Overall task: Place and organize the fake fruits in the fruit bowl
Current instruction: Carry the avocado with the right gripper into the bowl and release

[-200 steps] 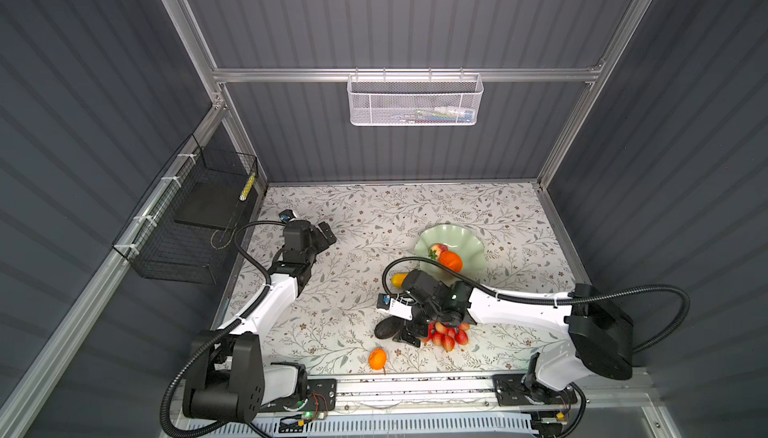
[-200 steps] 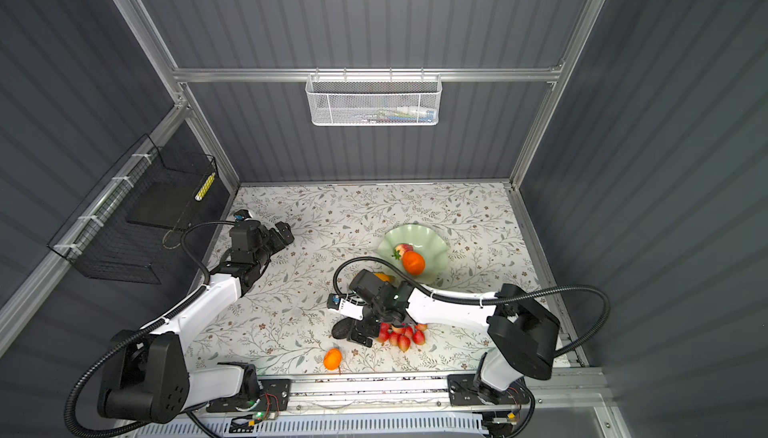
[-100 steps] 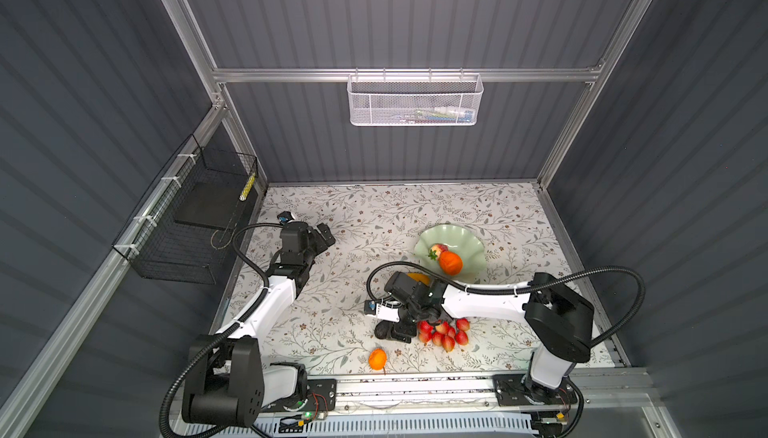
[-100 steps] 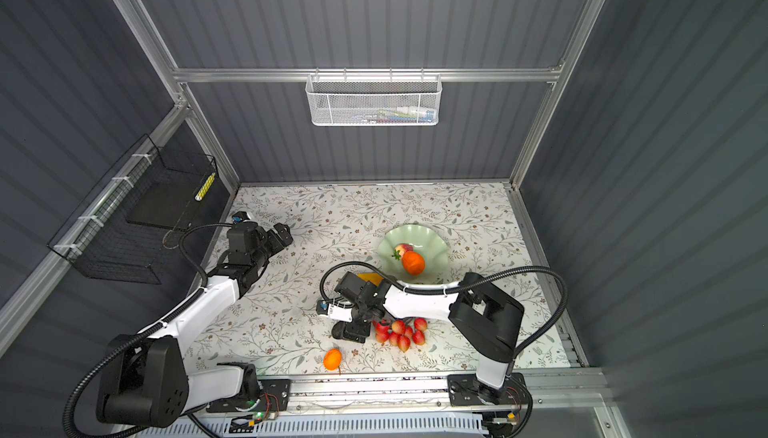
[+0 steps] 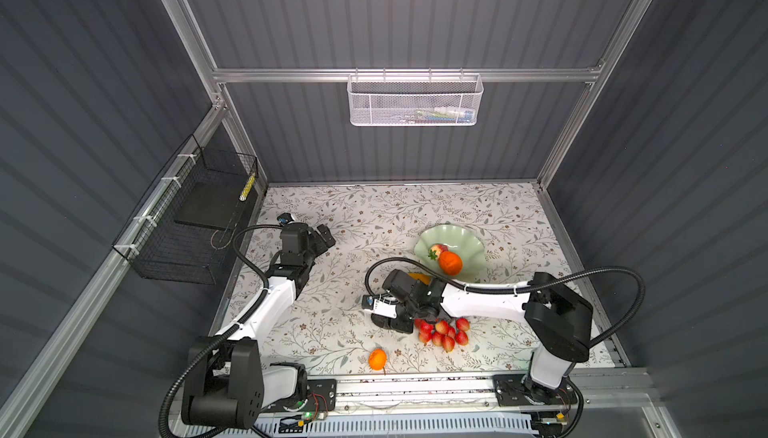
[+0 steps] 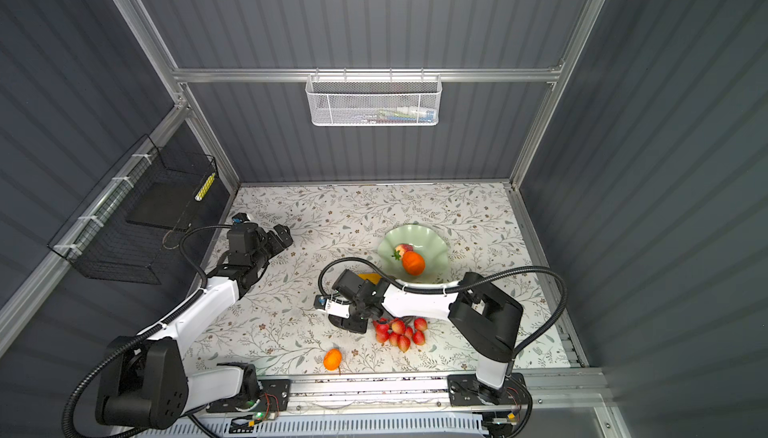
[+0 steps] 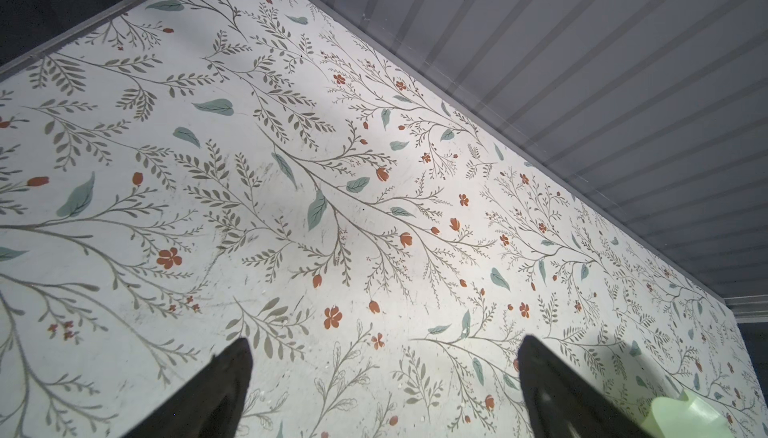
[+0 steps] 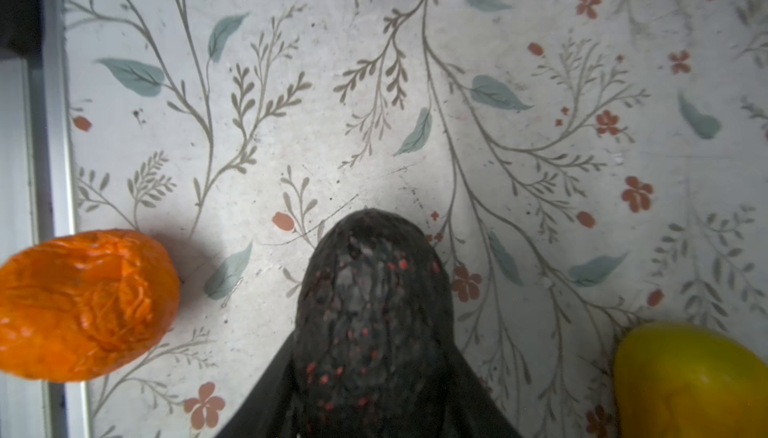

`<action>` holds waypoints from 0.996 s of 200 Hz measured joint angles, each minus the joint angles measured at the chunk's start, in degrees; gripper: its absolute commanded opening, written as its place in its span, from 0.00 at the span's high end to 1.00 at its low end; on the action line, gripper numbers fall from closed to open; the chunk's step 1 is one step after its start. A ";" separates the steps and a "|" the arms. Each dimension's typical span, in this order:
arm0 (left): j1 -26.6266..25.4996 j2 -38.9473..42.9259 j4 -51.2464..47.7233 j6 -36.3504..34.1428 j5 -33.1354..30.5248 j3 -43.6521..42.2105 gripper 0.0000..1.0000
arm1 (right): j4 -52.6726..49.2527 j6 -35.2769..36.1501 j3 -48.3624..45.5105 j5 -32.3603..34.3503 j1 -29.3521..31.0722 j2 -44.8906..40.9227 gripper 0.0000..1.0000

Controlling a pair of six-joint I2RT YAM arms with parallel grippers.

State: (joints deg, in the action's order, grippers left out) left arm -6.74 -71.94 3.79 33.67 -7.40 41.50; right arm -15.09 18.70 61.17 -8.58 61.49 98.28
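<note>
I saw right gripper [image 8: 372,352] clamped on one dark pebbled plastic avocado [image 8: 372,282] | left gripper [image 7: 384,344] spread wide, holding nothing | pale mint wavy-rimmed fruit bowl [image 5: 467,240] near right gripper held one round orange fruit [image 5: 450,262], one red-pink strawberry [image 5: 437,249] | near that gripper lay second orange fruit [image 5: 377,359], one yellow oblong fruit [image 8: 690,377], one red berry cluster [image 5: 442,332]

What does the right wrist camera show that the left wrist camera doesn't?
Only the right wrist view shows fruit: a dark speckled plastic avocado gripped by the right gripper, a wrinkled round orange fruit and a yellow oblong fruit. Only the left wrist view shows the open left gripper, the grey ribbed wall and part of the pale mint-green bowl. Both show the floral-print tabletop.
</note>
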 measured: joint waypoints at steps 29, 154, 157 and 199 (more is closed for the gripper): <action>0.07 0.09 -0.02 0.02 0.20 0.02 0.00 | 0.83 -3.93 0.04 0.74 -5.70 -8.46 0.68; 0.09 1.03 -0.26 0.00 3.17 0.00 0.00 | -0.04 -12.92 2.49 20.74 -33.03 -1.73 0.68; 0.09 1.14 -0.33 0.00 3.19 0.00 0.00 | 0.24 -12.92 2.86 21.09 -33.11 -1.33 0.68; 0.09 1.73 -0.98 0.00 4.09 0.02 0.00 | 2.19 -12.72 4.39 23.26 -33.75 2.16 0.63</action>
State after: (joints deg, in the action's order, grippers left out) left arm -6.66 -70.22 2.81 33.67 -3.31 41.52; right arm -12.91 5.98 65.56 14.68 27.75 100.44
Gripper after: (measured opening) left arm 0.997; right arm 0.435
